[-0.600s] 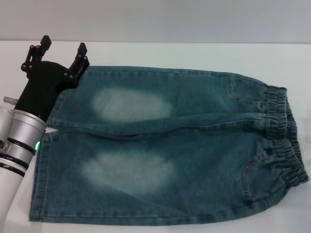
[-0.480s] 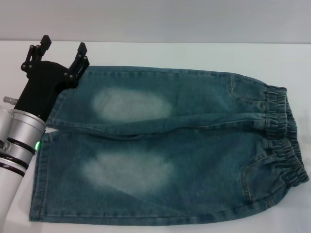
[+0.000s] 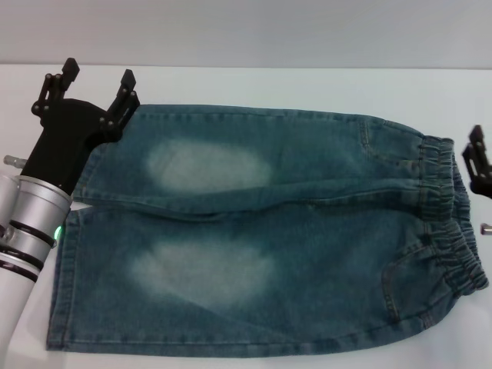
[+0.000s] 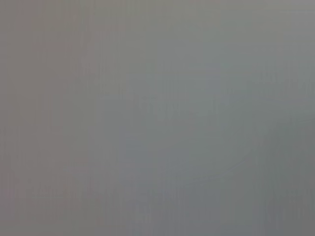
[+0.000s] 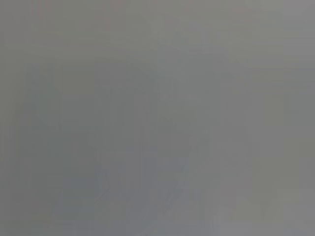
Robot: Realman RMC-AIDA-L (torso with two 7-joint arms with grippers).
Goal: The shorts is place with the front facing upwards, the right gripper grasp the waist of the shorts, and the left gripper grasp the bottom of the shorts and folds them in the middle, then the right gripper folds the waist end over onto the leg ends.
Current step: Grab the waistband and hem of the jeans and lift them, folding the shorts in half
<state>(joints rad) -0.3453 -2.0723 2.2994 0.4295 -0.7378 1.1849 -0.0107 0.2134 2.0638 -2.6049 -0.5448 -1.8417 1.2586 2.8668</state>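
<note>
Blue denim shorts (image 3: 261, 231) lie flat on the white table (image 3: 254, 84), front up. The elastic waist (image 3: 450, 211) points right and the leg ends (image 3: 73, 254) point left. My left gripper (image 3: 98, 77) hangs open over the far corner of the far leg end, its two black fingers spread with nothing between them. Just a sliver of my right gripper (image 3: 478, 161) shows at the right edge of the head view, beside the waist. Both wrist views show only plain grey.
White table surface runs behind the shorts and to their right. My left arm's silver forearm (image 3: 27, 223) crosses the left side of the head view, beside the near leg end.
My right gripper has come into view at the right edge, next to the waist. The left gripper has stayed where it was. The shorts have not moved.
</note>
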